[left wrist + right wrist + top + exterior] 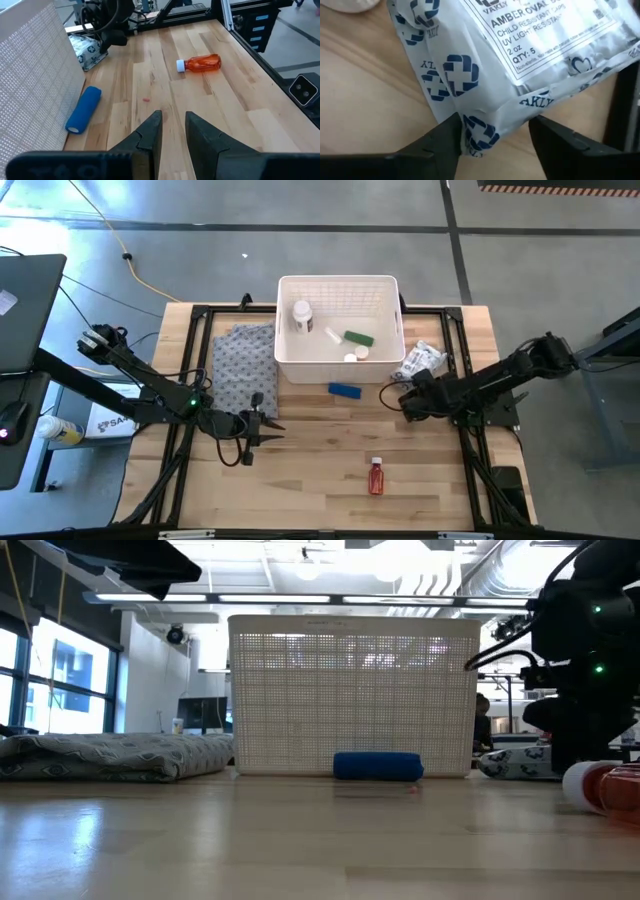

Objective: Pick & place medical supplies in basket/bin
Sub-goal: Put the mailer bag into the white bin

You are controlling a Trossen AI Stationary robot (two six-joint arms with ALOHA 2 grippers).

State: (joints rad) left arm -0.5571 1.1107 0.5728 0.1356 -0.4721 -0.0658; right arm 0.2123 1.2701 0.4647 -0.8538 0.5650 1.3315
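The white slotted basket [385,288] stands at the table's far middle and holds a white pill bottle [302,315], a green tube [359,337] and small white vials. The blue block [344,390] lies just in front of it, also seen in the low view as blue block [377,766]. The red white-capped bottle [376,476] lies on its side near the near edge. The crinkly packet [421,360] lies right of the basket. My right gripper [492,135] is open, its fingers on either side of the packet's near corner [480,132]. My left gripper [173,127] is open and hovers over bare wood left of centre. My right gripper stands with its open fingers astride the packet's near corner [470,125], which lies on the table. One finger [445,140] is right against the packet's edge, and I cannot tell whether it touches.
A grey patterned cloth [243,365] lies left of the basket. Black frame rails [190,380] run along the table's sides. Bare wood lies between the blue block and the red bottle [200,63].
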